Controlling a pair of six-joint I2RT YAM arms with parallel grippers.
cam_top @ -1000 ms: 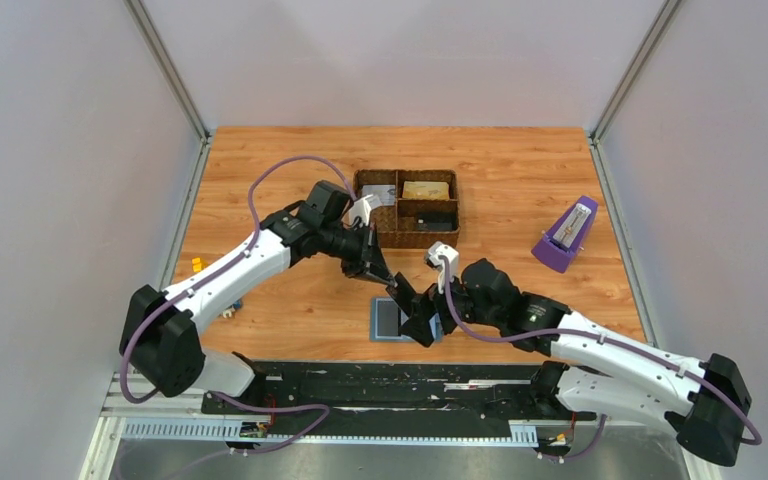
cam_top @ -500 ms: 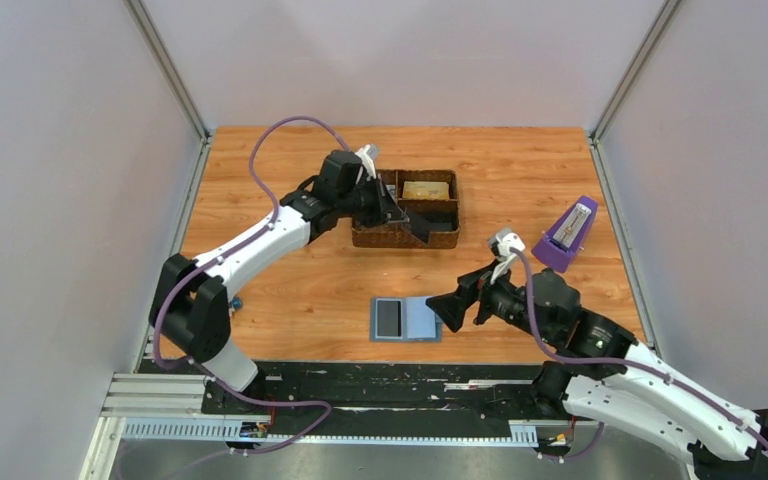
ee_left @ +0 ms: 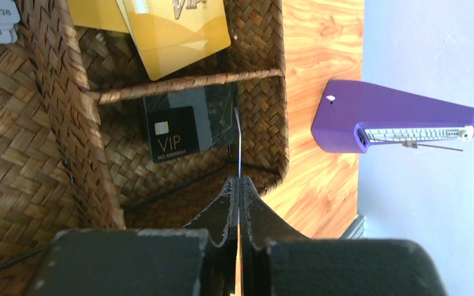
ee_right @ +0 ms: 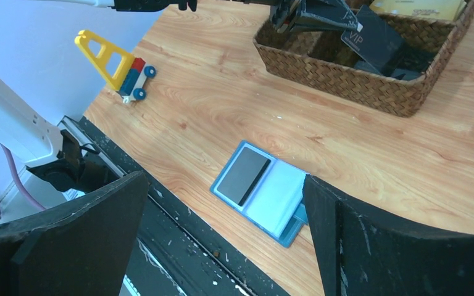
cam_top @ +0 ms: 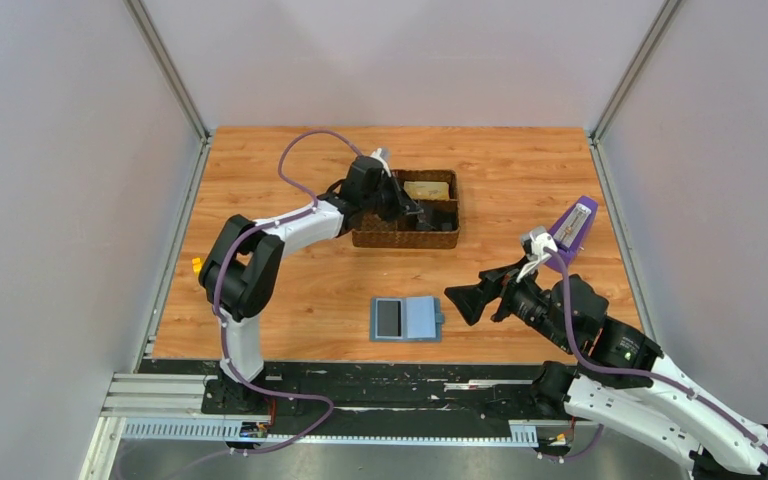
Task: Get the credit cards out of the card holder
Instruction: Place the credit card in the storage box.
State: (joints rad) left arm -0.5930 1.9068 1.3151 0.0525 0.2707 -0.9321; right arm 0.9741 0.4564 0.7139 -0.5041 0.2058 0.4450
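The card holder [cam_top: 407, 319] lies open on the table near the front edge, light blue inside, and also shows in the right wrist view [ee_right: 262, 188]. A dark credit card [ee_right: 242, 176] sits in its left pocket. My left gripper [cam_top: 415, 212] is over the woven tray, shut on a black card seen edge-on [ee_left: 239, 142] and flat in the right wrist view [ee_right: 373, 38]. Gold cards [ee_left: 173, 28] and another black VIP card [ee_left: 185, 126] lie in the tray. My right gripper [cam_top: 475, 292] is open and empty, just right of the holder.
The brown woven divided tray [cam_top: 407, 238] stands at mid-table. A purple metronome [cam_top: 567, 235] is to the right, close behind my right arm. A yellow and red toy [ee_right: 114, 61] sits at the table's left edge. The black rail runs along the front edge.
My left gripper moved from the card holder up to the tray, carrying a card. My right gripper left the holder and drew back to the right.
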